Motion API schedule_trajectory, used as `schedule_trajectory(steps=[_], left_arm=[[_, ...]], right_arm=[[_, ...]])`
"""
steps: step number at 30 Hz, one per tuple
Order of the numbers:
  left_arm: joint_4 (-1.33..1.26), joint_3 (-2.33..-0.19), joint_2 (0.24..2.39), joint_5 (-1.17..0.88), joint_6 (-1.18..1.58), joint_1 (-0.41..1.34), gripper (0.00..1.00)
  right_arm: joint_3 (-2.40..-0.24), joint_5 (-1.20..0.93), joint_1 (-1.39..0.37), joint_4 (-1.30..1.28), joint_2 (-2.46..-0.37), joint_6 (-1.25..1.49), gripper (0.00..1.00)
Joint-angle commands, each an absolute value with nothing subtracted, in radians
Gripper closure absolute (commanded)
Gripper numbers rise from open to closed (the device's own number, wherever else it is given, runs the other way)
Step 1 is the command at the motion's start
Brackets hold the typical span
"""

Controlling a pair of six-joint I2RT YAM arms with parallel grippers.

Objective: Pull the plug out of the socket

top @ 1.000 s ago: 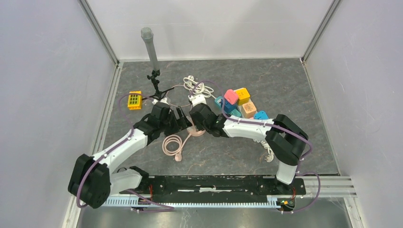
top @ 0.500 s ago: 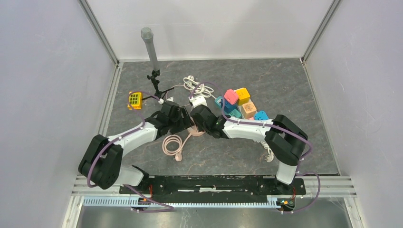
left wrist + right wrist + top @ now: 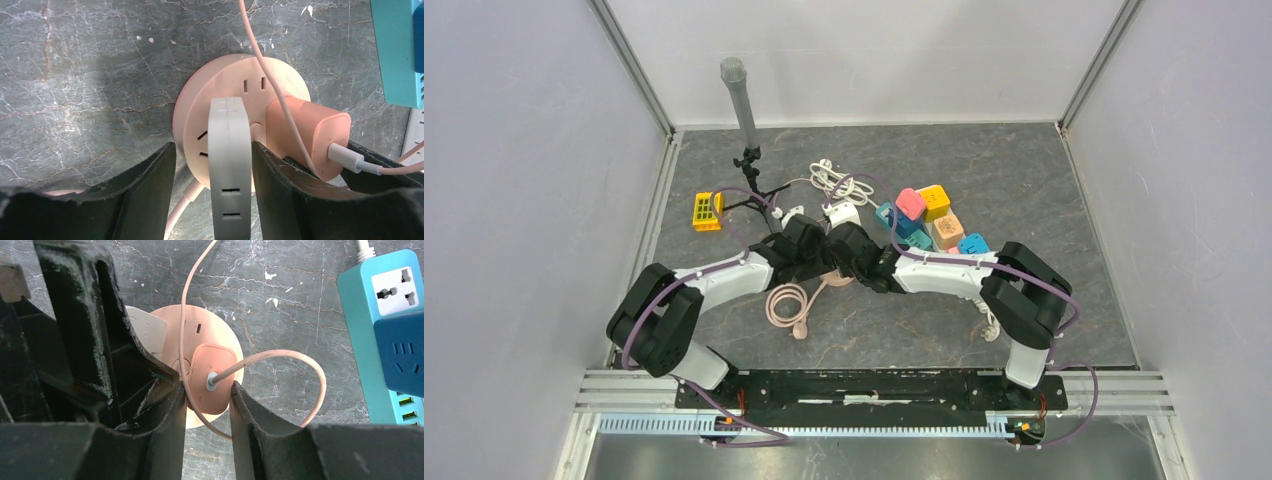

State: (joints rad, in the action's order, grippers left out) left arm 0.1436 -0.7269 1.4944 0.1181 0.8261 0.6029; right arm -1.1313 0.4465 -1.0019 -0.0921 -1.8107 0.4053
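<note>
Swinging in from the left over the last second, the left gripper (image 3: 212, 146) now straddles the white plug (image 3: 229, 150), which stands seated in the round pink socket (image 3: 280, 75) directly under the wrist. Its jaws are parted: one finger touches the plug's flank, while the other leaves a narrow gap. This plug looks like hard, smooth plastic, light and rigid, with flat sides that suit a pinch. I judge the best hold is low on those faces, close to the socket, with the pull straight up, since the socket is light and may lift along with it. Just beside the plug, the right gripper (image 3: 208, 386) is clamped on the pink adapter (image 3: 220, 360), which should help keep the socket down. A thin pink cable (image 3: 300, 365) loops out from the adapter past the right fingers and could snag. A small yellow basket stands at the left of the table; the socket carries these two and shows spare slots. Beyond the right hand lies a teal power strip (image 3: 370, 330) on the table (image 3: 75, 75).
</note>
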Motion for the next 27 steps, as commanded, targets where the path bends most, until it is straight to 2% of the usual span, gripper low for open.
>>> schedule_trajectory(steps=[1, 13, 19, 24, 27], left_arm=[[0.226, -0.719, 1.531, 0.218, 0.841, 0.624, 0.38], [0.216, -0.657, 1.557, 0.252, 0.853, 0.627, 0.48], [0.203, -0.647, 1.582, 0.245, 0.857, 0.628, 0.49], [0.199, -0.639, 1.604, 0.239, 0.866, 0.627, 0.50], [0.190, -0.629, 1.612, 0.232, 0.877, 0.627, 0.50]], right_arm=[[-1.192, 0.457, -1.002, -0.087, -1.780, 0.427, 1.00], [-1.136, 0.436, -0.990, -0.024, -1.690, 0.435, 1.00], [-1.142, 0.433, -0.999, -0.030, -1.745, 0.420, 1.00], [-1.197, 0.525, -1.029, -0.095, -1.794, 0.379, 1.00], [-1.149, 0.466, -0.994, -0.067, -1.753, 0.399, 1.00]])
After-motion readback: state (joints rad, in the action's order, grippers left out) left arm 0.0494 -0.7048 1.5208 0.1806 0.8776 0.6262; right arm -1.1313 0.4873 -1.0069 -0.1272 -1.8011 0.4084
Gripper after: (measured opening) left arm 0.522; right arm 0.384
